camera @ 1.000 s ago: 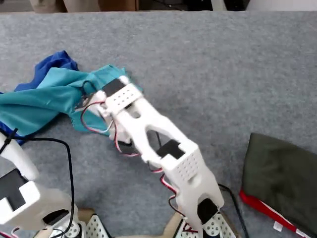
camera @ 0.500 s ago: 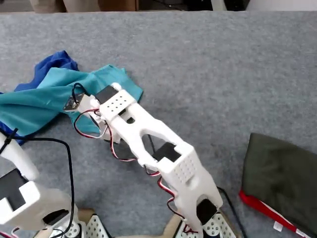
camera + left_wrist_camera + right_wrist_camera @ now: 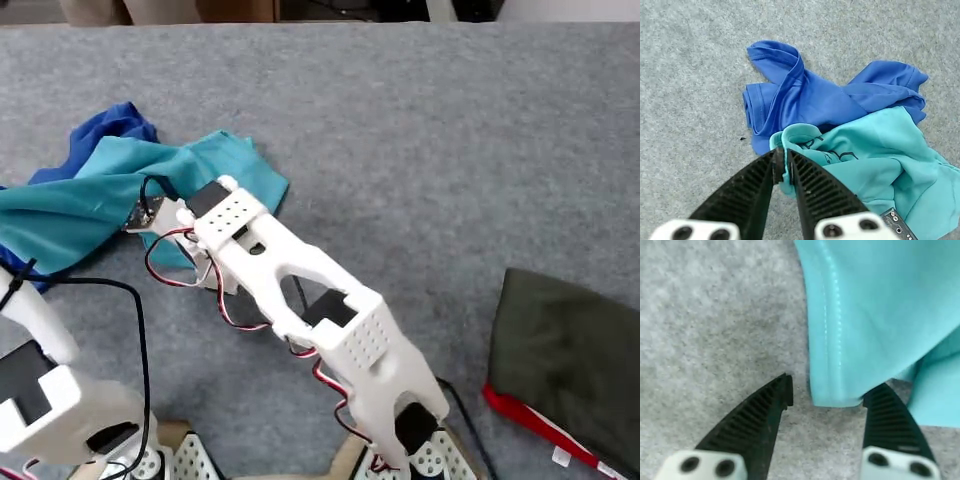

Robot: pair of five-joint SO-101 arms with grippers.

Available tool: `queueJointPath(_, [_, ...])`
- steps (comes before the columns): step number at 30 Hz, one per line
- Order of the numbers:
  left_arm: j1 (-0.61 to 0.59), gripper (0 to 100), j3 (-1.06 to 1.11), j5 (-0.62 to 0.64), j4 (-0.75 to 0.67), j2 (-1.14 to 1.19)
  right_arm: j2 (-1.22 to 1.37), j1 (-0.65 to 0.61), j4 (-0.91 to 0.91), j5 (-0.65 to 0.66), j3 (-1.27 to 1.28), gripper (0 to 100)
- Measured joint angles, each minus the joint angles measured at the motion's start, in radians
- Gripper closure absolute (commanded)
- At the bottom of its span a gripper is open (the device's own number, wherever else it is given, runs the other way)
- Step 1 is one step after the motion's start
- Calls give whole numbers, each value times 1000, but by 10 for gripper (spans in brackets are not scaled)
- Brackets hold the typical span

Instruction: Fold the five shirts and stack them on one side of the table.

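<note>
A teal shirt (image 3: 90, 205) lies crumpled at the table's left, partly over a blue shirt (image 3: 110, 125). In the left wrist view my left gripper (image 3: 784, 167) is shut on a fold at the edge of the teal shirt (image 3: 875, 155), with the blue shirt (image 3: 805, 97) spread behind it. My right arm (image 3: 290, 270) stretches from the front centre to the teal shirt's near edge. There my right gripper (image 3: 832, 387) stands open, one finger on each side of a hemmed corner of the teal shirt (image 3: 875, 305), close above the cloth-covered table.
A folded dark green shirt (image 3: 570, 360) lies at the right edge on top of a red one (image 3: 530, 420). The left arm's base (image 3: 40, 400) and its black cable sit at the front left. Grey table (image 3: 430, 140) runs open across the middle and back.
My right arm has swung left along the teal shirt's near edge. The shirts and the left arm have stayed put.
</note>
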Motion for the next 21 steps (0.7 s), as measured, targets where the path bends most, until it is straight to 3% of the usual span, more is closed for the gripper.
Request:
queueJointPath(3, [0,982,0,0,0,0,2,0,8,0,0,792])
queueJointPath(9, [0,982,0,0,0,0,0,28,8,0,3,958])
queueJointPath(21, [0,982,0,0,0,0,8,60,14,-25,20,995])
